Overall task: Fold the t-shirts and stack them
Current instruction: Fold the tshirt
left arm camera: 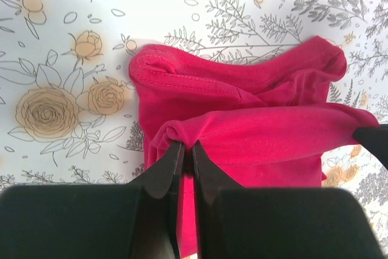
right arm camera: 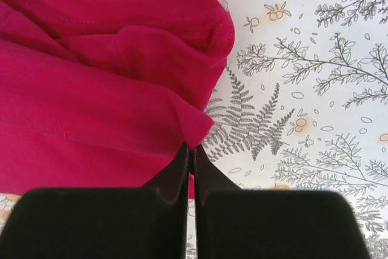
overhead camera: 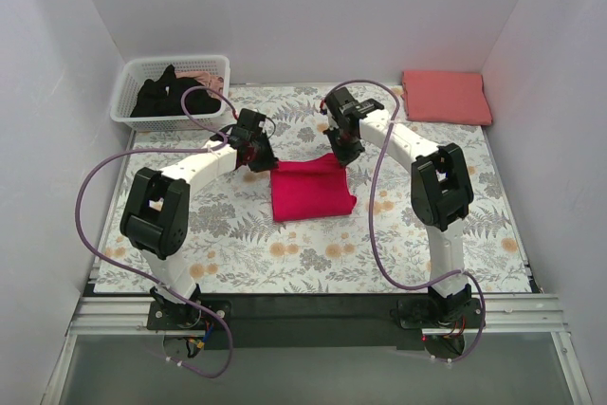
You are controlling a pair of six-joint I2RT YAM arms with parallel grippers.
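Note:
The crimson-magenta t-shirt (overhead camera: 310, 192) lies partly folded at the middle of the floral cloth. My left gripper (overhead camera: 258, 153) is shut on its far left edge (left arm camera: 182, 134). My right gripper (overhead camera: 341, 151) is shut on its far right edge (right arm camera: 193, 136). Both hold that edge lifted above the lower layer, as both wrist views show (left arm camera: 242, 95) (right arm camera: 91, 89). The salmon-pink t-shirt (overhead camera: 446, 96) lies folded at the back right. The black t-shirt (overhead camera: 169, 97) sits in the white basket (overhead camera: 128, 92) at the back left.
The floral-print cloth (overhead camera: 313, 253) covers the table between white walls. A pink item (overhead camera: 209, 81) lies in the basket behind the black shirt. Purple cables loop over both arms.

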